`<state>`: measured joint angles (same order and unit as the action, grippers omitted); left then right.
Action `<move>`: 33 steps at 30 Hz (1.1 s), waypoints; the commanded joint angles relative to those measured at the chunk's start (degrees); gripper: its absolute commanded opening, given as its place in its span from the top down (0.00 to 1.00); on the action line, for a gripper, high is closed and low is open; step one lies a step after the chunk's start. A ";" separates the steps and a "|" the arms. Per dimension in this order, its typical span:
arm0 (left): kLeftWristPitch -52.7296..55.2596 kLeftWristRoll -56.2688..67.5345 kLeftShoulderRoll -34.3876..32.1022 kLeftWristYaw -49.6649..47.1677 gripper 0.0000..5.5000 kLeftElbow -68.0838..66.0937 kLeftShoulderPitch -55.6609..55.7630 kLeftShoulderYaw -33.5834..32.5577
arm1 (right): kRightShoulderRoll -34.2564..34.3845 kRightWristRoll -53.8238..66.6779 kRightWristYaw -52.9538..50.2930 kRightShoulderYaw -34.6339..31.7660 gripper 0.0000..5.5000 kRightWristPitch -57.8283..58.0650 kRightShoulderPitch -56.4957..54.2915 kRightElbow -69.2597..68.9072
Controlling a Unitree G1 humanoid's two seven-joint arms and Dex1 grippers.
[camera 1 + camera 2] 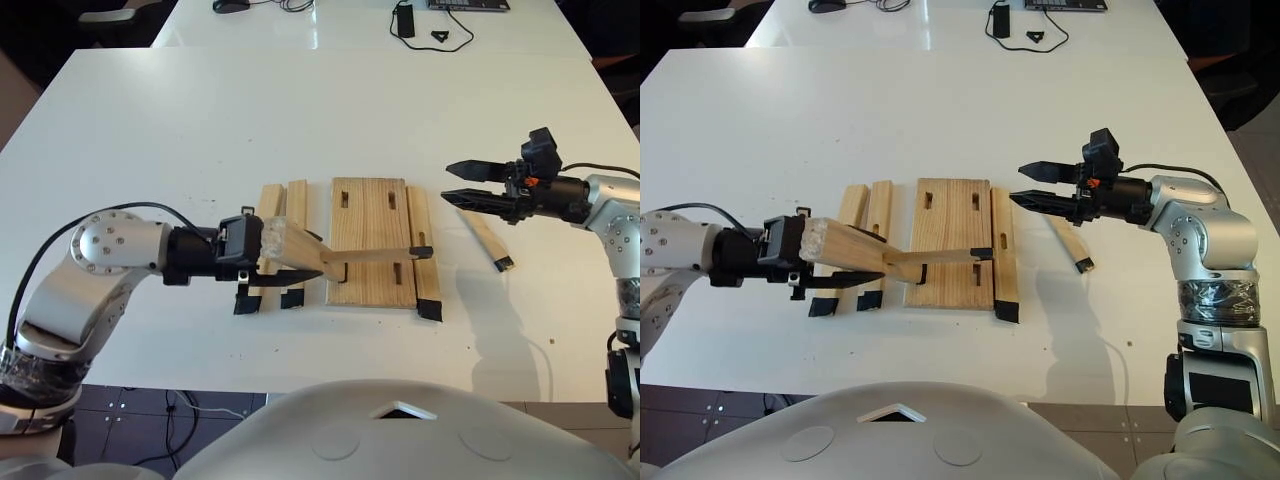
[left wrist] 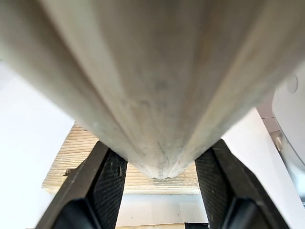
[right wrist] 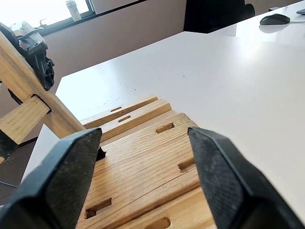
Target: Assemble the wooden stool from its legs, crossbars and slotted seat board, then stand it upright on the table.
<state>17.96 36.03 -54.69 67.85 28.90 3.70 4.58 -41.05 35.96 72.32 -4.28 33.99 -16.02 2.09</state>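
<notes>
My left gripper (image 1: 290,256) is shut on a wooden leg (image 1: 287,243), held well above the table at the seat board's left edge. A crossbar (image 1: 375,256) sticks out of that leg and reaches across the slotted seat board (image 1: 370,215), which lies flat. In the left wrist view the leg (image 2: 157,86) sits between both black fingers (image 2: 102,183). Two more legs (image 1: 270,205) lie side by side left of the board, and one leg (image 1: 422,225) lies along its right edge. My right gripper (image 1: 1018,183) hovers open to the right of the board, with nothing in it.
A short wooden piece (image 1: 487,238) with a black tip lies on the white table (image 1: 150,130) below the right gripper. A second table (image 1: 350,25) behind holds a mouse, cables and a black device. Bare tabletop stretches on the far side and to the left.
</notes>
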 commanded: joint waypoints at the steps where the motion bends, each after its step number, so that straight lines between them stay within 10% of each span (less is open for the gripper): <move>1: 5.67 -6.48 -3.07 3.34 0.63 -4.61 -0.26 7.74 | 0.71 -0.30 -1.17 0.13 0.40 -0.40 1.27 -1.58; 19: 5.48 -15.91 -6.60 5.15 0.63 -8.26 5.20 21.53 | 4.84 0.06 -8.33 -0.99 0.40 -1.21 8.77 -7.13; 33: 11.57 -9.66 -2.61 -6.37 0.63 -11.14 5.33 16.22 | 5.62 -0.54 -10.13 -1.41 0.40 -2.69 7.92 -6.14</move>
<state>19.44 35.10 -55.75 65.19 24.08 14.06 15.39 -35.98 35.88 63.26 -4.80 32.18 -7.48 -4.01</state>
